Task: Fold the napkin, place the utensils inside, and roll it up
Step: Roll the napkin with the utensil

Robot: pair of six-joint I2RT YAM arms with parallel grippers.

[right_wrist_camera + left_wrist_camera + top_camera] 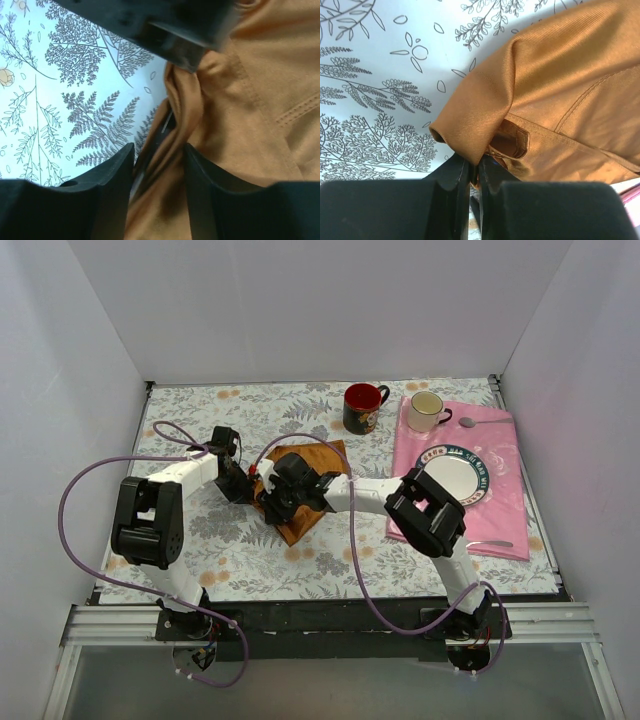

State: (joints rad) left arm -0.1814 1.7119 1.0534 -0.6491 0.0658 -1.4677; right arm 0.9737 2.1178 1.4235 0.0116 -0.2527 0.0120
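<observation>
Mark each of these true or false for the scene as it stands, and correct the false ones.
1. The left gripper is shut on an edge of the napkin. True.
2. The napkin lies on the pink cloth. False: it lies on the floral table cover, to the left of that cloth.
3. The plate sits on the pink cloth. True.
4. Both mugs stand on the pink cloth. False: only the cream mug does; the dark red mug stands on the floral table cover.
5. The right gripper is shut with nothing in it. False: its fingers are apart, with a fold of the napkin between them.
</observation>
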